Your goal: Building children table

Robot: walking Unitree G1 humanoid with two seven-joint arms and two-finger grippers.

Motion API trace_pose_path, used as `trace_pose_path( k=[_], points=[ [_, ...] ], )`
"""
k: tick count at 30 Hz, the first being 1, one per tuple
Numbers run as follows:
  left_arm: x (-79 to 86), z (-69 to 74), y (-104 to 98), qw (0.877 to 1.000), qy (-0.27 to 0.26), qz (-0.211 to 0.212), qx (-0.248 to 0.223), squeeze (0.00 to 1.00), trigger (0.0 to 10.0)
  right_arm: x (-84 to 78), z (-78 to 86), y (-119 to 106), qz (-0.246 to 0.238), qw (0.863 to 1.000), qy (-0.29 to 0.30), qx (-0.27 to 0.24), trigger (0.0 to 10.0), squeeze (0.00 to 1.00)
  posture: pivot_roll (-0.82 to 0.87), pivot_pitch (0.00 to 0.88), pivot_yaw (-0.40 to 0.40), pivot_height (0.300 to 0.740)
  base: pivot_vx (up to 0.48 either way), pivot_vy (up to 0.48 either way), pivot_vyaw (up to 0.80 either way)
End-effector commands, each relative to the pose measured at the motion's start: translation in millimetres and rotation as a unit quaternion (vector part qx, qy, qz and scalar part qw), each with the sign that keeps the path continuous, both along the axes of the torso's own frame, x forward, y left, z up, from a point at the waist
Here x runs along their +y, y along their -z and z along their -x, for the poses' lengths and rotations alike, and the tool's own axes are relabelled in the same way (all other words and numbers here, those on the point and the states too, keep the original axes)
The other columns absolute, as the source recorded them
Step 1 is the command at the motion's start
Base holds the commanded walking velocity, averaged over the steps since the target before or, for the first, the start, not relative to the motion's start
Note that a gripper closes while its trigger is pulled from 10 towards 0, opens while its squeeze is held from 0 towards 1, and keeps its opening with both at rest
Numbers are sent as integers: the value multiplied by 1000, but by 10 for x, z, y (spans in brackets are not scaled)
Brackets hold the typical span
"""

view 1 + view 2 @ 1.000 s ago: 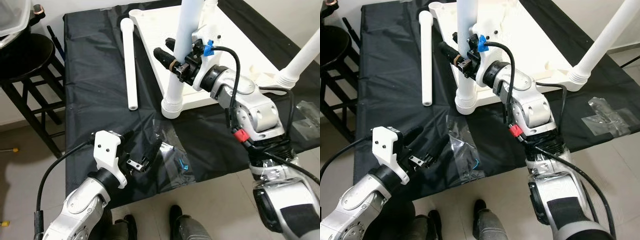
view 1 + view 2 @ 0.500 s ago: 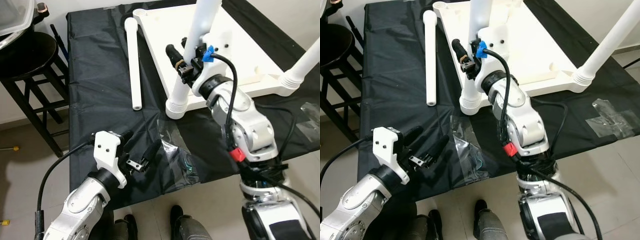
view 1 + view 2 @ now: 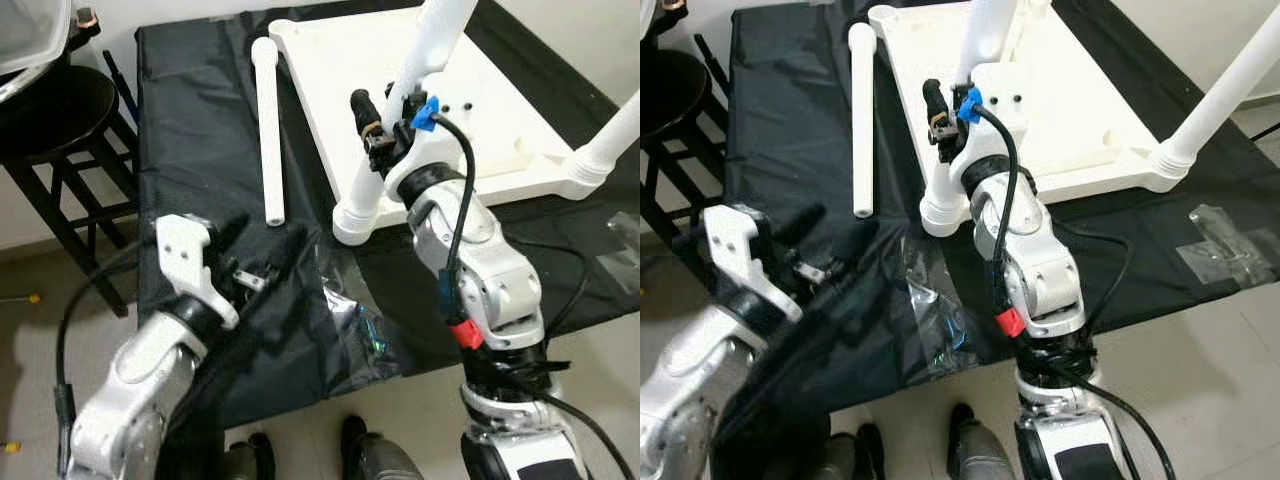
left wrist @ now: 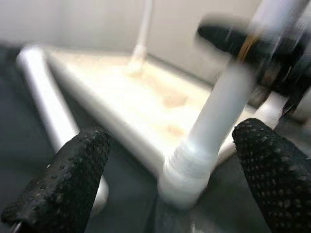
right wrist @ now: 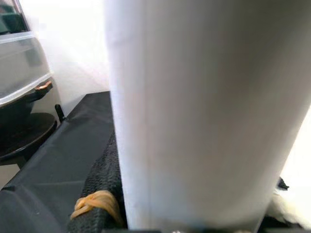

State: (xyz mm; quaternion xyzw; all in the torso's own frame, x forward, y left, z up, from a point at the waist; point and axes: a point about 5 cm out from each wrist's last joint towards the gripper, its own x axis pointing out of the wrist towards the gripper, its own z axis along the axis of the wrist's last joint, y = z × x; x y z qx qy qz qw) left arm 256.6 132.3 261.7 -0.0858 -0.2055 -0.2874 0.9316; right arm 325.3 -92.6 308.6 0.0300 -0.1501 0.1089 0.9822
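The white table top (image 3: 500,90) lies upside down on a black cloth. One white leg (image 3: 362,190) stands in its near left corner socket, and my right gripper (image 3: 385,120) is shut on that leg partway up. In the right wrist view the leg (image 5: 204,111) is very close, with one black finger (image 5: 104,194) against it. A second leg (image 3: 610,150) stands in the right corner. A loose leg (image 3: 268,130) lies on the cloth left of the table top. My left gripper (image 3: 262,240) hovers open over the cloth, its fingertips (image 4: 73,184) wide apart and facing the standing leg's base (image 4: 189,179).
A black stool (image 3: 50,110) stands at the left beside the cloth-covered surface. A crumpled clear plastic bag (image 3: 355,325) lies near the front edge, and another (image 3: 625,235) at the right. A clear plastic bin (image 3: 30,30) sits at the top left.
My left gripper has risen and moved forward toward the standing leg, still open. The right gripper has kept its hold on the leg. The camera has shifted a little.
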Motion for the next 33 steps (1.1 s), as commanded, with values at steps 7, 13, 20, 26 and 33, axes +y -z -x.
trace_pose_path(
  k=[7,13,20,26,33],
  points=[
    [-91,-24,-809,980,134,-10,-150,0,10000,-82,-197,537,47,986,62,147,10000,0,4,300,-29,740,0,0,0],
    [-180,-41,-1188,958,189,-20,-213,0,10000,-39,-223,545,70,982,71,161,10000,0,-3,290,-35,740,0,0,0],
    [-272,-124,-1510,939,221,-59,-258,0,10000,54,-291,546,127,973,75,176,10000,0,-4,282,-36,740,0,0,0],
    [-318,-162,-1538,936,227,-68,-260,0,10000,94,-300,523,131,974,73,169,10000,0,-6,282,-33,740,0,0,0],
    [-336,-238,-1476,948,201,-98,-225,0,10000,158,-279,505,150,975,66,150,10000,0,-3,281,-32,740,0,0,0]
  ],
)
